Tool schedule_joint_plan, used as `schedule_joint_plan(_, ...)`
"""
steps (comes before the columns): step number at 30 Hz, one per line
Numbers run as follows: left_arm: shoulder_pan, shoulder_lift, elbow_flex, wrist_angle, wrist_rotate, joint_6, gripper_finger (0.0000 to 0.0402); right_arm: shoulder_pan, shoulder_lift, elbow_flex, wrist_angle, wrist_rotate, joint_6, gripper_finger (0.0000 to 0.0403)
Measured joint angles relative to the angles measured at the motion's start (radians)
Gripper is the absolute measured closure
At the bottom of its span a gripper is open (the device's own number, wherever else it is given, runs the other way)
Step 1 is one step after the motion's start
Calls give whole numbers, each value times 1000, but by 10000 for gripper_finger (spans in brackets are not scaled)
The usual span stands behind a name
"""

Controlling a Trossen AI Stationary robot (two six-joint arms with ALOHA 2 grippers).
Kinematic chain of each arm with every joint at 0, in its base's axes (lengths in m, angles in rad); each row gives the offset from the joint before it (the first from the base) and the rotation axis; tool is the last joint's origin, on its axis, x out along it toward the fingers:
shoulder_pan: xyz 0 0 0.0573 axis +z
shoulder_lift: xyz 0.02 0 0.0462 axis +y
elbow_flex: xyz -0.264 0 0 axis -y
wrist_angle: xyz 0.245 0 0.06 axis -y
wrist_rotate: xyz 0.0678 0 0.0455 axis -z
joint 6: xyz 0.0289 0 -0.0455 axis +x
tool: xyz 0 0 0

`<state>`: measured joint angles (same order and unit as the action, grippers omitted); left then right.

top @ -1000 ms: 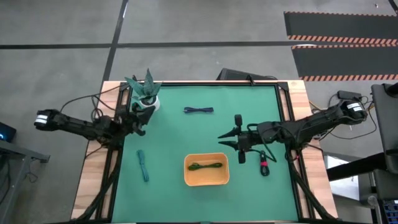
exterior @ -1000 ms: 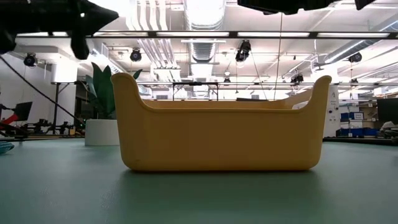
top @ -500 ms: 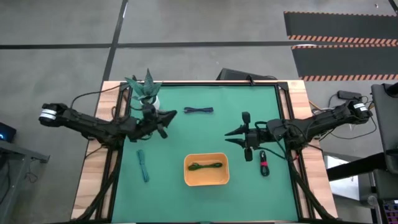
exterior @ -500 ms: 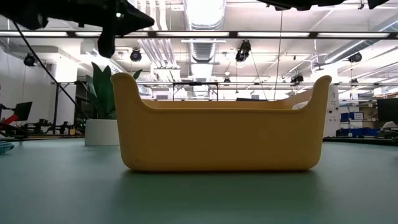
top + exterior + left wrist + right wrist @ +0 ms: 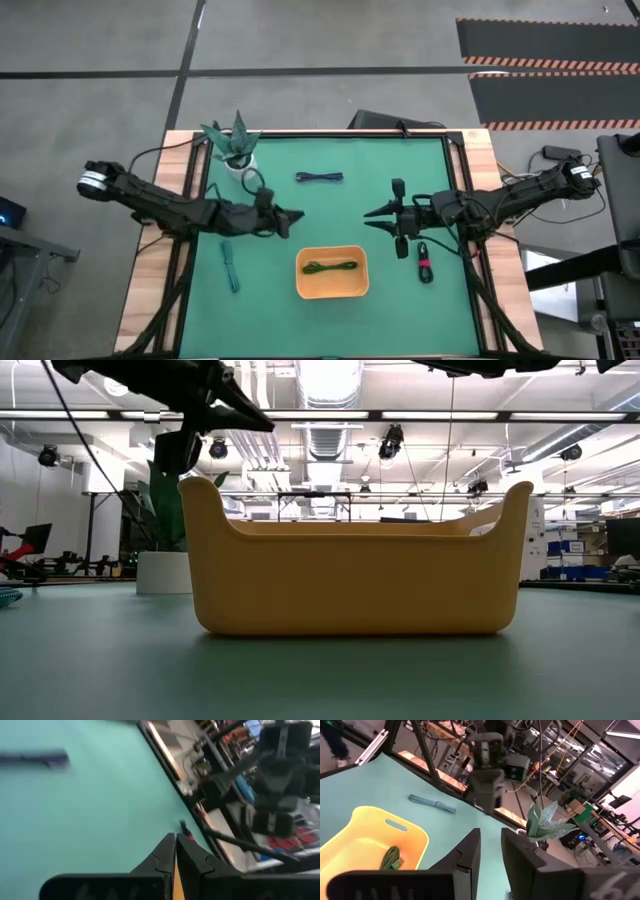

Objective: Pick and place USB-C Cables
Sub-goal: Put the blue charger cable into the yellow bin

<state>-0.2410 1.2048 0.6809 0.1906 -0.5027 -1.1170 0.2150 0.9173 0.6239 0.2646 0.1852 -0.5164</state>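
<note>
An orange tray near the table's front holds the green cable. The dark blue cable lies at the far middle and the teal cable at the near left. The black cable with a red band lies on the mat under my right arm. My left gripper hovers shut above the mat, left of centre, just beyond the tray. It points toward my right gripper, which hovers right of centre. The right gripper is open by a narrow gap, with nothing between its fingers.
A potted plant stands at the far left corner of the mat. Black rails run along the table's left and right sides. In the low view the tray fills the middle, with both arms above it.
My left gripper has swung from beside the plant toward the table's middle and a little nearer, rolling its wrist, and has stayed shut. My right gripper has drawn back slightly toward the right edge. No cable has moved.
</note>
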Motion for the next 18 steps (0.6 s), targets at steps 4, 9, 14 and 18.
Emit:
schedule_joint_plan(4,-59,49,26,-26,12,-139,402,0,0,0,-1,0,3,335)
schedule_joint_plan(9,-107,71,54,-43,12,-283,402,0,0,0,-8,0,11,335)
schedule_joint_plan(14,-162,72,78,-108,10,-412,402,0,0,0,-32,0,21,335)
schedule_joint_plan(18,-217,62,93,-256,39,-542,402,0,0,0,-29,0,20,335)
